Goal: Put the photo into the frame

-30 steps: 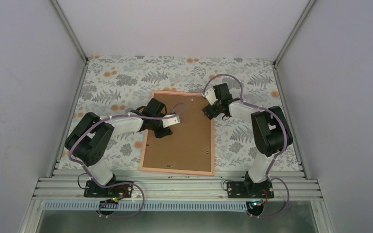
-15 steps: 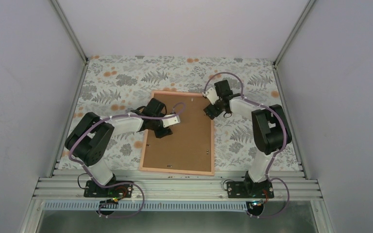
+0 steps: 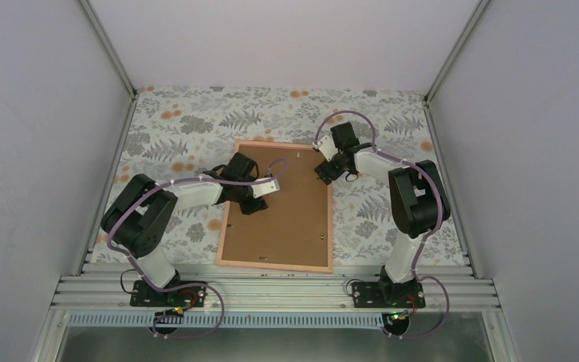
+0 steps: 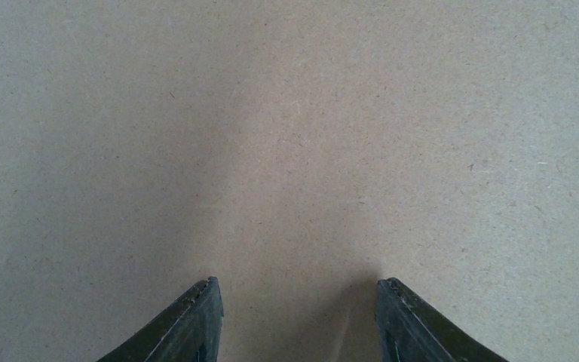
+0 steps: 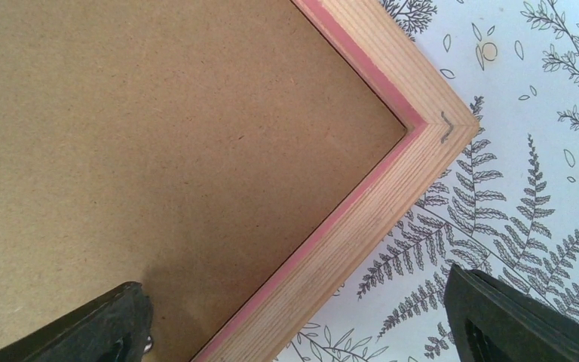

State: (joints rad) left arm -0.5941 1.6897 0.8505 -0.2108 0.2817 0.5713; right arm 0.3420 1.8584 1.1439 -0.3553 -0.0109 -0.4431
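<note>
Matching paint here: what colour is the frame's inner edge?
Pink-red along the frame, beside pale bare wood; clearest in the right wrist view.

You see your left arm (image 3: 188,193) and right arm (image 3: 381,161) built from black joint housings and white links, a purple cable (image 3: 347,114) looping along each. Your left gripper (image 4: 298,280) has dark, tapered fingers (image 4: 188,324).
</note>
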